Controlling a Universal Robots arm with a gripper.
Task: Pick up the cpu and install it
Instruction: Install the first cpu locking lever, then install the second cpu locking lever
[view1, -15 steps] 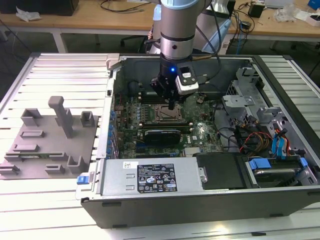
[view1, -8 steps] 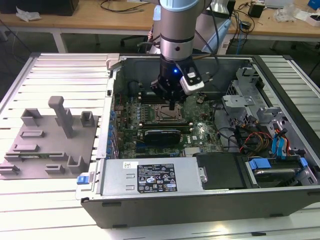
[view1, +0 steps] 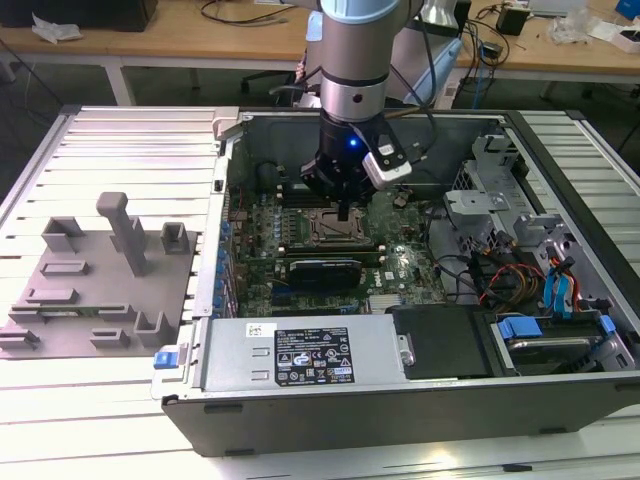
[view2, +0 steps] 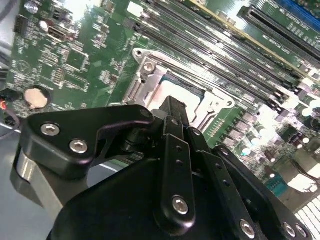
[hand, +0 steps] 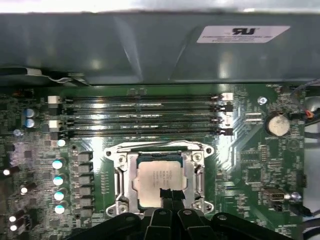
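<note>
Inside the socket (hand: 160, 175), the cpu (hand: 157, 176) lies under the claw (hand: 172, 197).

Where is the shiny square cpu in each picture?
Exterior view: the cpu cannot be made out; the gripper hangs right above the socket frame.
First wrist view: the cpu lies inside the socket frame, by the gripper.
Second wrist view: its pale top peeks past the gripper.
Shared landmark: the socket frame.
</note>
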